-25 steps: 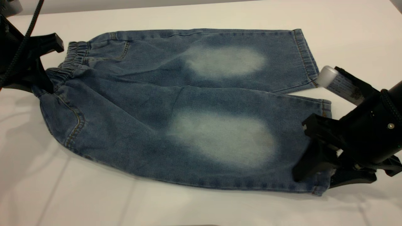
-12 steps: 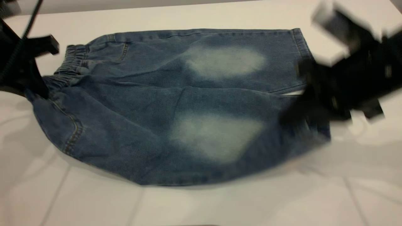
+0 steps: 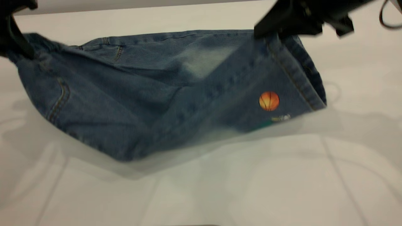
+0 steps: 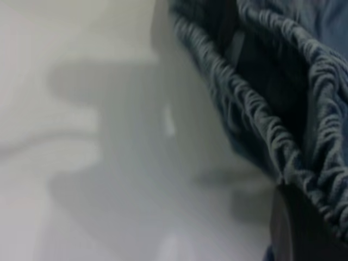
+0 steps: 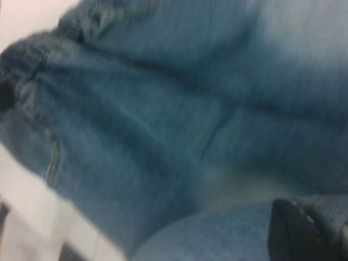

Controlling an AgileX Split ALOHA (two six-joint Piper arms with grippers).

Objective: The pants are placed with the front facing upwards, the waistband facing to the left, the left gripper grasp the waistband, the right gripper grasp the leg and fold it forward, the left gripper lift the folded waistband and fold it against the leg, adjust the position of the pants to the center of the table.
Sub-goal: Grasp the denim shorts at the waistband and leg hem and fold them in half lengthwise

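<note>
Our right gripper [image 3: 276, 33], clamped on the leg [image 3: 251, 94] hem, has risen from 4 o'clock to 1 o'clock, flipping it so the orange ball [image 3: 269, 101] shows. Left gripper [image 3: 14, 44], at 10 o'clock, still pinches the waistband [image 4: 255, 125], now lifted. Both claws partly cropped; pants [image 3: 132, 94] blurred w/ motion. White table [image 3: 220, 188] below.

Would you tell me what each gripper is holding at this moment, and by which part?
Both hold the pants: the left gripper grips the waistband, and the right gripper grips the leg at its hem, lifted.
</note>
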